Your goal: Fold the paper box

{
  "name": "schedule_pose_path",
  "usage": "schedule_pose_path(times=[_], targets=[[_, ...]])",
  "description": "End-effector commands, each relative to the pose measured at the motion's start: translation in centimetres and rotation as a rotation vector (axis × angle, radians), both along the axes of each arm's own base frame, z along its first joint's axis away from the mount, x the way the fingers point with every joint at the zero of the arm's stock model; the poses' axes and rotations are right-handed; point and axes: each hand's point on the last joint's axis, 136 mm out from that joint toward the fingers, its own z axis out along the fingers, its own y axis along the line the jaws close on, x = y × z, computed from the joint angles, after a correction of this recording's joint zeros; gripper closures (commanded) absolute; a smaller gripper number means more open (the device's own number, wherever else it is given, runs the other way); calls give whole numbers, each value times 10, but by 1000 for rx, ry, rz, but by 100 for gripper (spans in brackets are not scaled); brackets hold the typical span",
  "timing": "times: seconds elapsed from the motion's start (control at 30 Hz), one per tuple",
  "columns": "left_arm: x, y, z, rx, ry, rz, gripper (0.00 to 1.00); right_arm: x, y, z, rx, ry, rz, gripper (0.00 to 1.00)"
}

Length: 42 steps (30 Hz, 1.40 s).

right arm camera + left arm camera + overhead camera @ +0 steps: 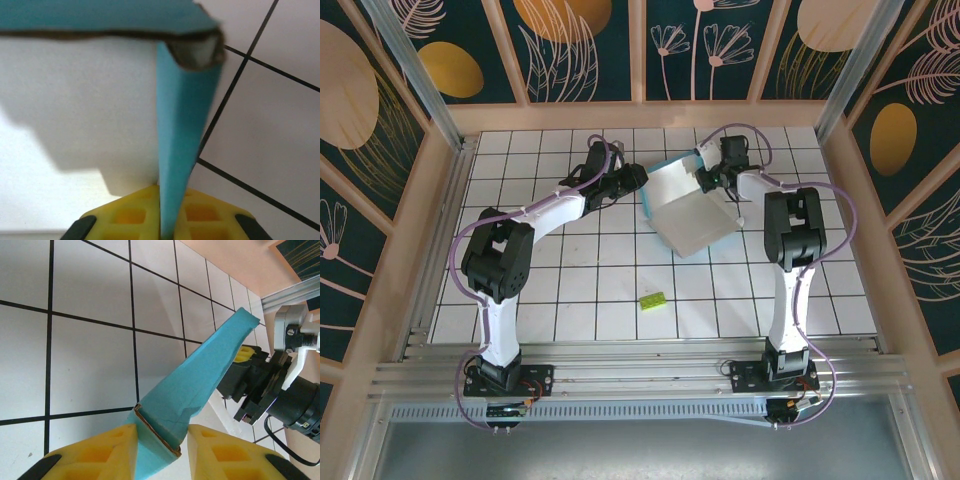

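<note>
Beyond the green block, on the side away from the arm bases, the paper box is held half-formed over the bench. One pale panel slopes down towards the block, and its lower edge appears to rest on the bench. The end of the box beyond and left of the block is pinched by the left fingers, which are closed on a teal flap with its raw corner caught between them. The end beyond and right of the block is clamped by the right fingers, which are shut flat on a thin upright teal wall.

Trouble is most likely to come from the two grips working against each other. If the ends are drawn apart, the flap could be pulled free of the left fingers, since little more than its corner is held, or the thin card could be torn. If they are pushed together, the card may buckle away from its fold lines; a wrinkle can already be seen in the flap. If either hold is let go too soon, the raised walls may spring flat. The block lies well apart and is not judged to be a hazard.
</note>
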Motion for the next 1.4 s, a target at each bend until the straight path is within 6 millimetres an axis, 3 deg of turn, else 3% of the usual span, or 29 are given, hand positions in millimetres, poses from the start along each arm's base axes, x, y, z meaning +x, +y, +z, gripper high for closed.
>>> schedule_pose_path(times=[0.0,0.17,0.23,0.33,0.43,0.57,0.7,0.8,0.93,1.07,1.27,1.37], targets=[[3,-7,5,-17,-24,-27,69,-11,2,-29,-19,105,-3,99],[3,-6,5,-15,-24,-25,68,-8,4,-24,-14,85,-3,100],[3,-6,5,-15,-25,-25,69,-7,5,-22,-14,81,-4,92],[3,-7,5,-18,-24,-26,69,-7,7,-23,-12,84,1,90],[2,-6,7,-20,-26,-25,69,-7,10,-22,-10,86,21,100],[-3,0,26,-34,-65,-11,68,-10,11,-6,-27,52,53,100],[-11,16,60,-28,-147,38,48,-16,5,23,-91,-6,111,100],[-21,36,93,12,-231,84,27,-37,9,41,-156,18,238,100],[-45,69,144,75,-401,131,19,-66,9,70,-281,2,378,100],[-77,90,171,167,-582,98,23,-95,7,85,-460,-2,522,100],[-133,81,179,257,-745,-181,19,-136,0,83,-809,105,713,100],[-154,78,168,328,-786,-312,17,-144,-9,87,-957,108,755,100]])
